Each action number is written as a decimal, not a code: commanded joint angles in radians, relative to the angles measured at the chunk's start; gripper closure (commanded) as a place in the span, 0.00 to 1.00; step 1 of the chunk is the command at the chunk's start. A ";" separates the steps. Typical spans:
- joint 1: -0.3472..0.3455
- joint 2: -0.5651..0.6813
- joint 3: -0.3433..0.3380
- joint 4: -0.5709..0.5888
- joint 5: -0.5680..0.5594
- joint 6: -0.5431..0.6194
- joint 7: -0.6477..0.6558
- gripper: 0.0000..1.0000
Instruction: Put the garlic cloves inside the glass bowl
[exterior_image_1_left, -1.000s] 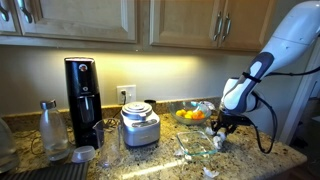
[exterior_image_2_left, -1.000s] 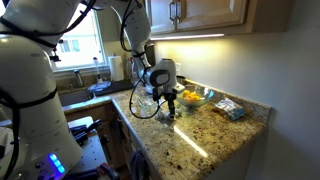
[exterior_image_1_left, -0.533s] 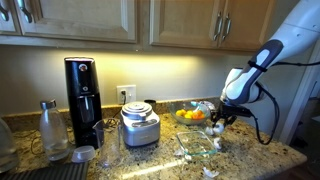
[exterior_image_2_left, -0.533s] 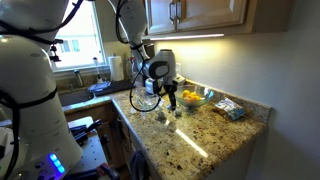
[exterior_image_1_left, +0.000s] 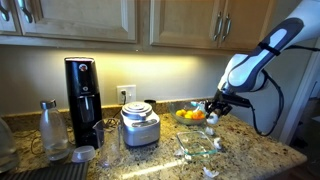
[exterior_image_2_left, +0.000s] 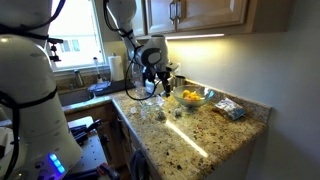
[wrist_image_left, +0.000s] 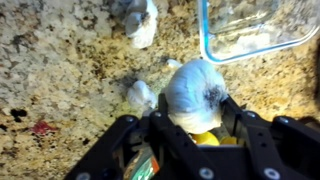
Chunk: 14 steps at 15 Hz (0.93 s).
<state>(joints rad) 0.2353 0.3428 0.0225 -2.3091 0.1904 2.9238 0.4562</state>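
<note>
My gripper (wrist_image_left: 195, 112) is shut on a whitish garlic lump (wrist_image_left: 193, 88) with a dark mark and holds it above the granite counter. The corner of the glass bowl (wrist_image_left: 258, 48) lies just beyond it at the upper right in the wrist view. Two more garlic cloves lie on the counter: a small one (wrist_image_left: 140, 95) beside the held one and another (wrist_image_left: 140, 20) farther off. In both exterior views the gripper (exterior_image_1_left: 213, 111) (exterior_image_2_left: 165, 90) hangs above the counter near the glass bowl (exterior_image_1_left: 198, 143).
A bowl of orange and yellow fruit (exterior_image_1_left: 192, 115) (exterior_image_2_left: 192, 97) stands just behind the gripper. A steel appliance (exterior_image_1_left: 140, 126), a black drinks machine (exterior_image_1_left: 82, 100) and a bottle (exterior_image_1_left: 50, 130) stand along the counter. A blue packet (exterior_image_2_left: 230, 108) lies near the wall.
The arm has risen from the counter with the garlic in the gripper and swung slightly toward the fruit bowl.
</note>
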 joint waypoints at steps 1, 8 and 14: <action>-0.016 -0.031 0.096 -0.009 0.030 -0.038 -0.074 0.71; 0.010 0.116 0.168 0.065 -0.001 -0.005 -0.132 0.71; 0.044 0.232 0.140 0.130 -0.029 -0.001 -0.164 0.71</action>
<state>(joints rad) 0.2536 0.5443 0.1872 -2.2054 0.1794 2.9228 0.3116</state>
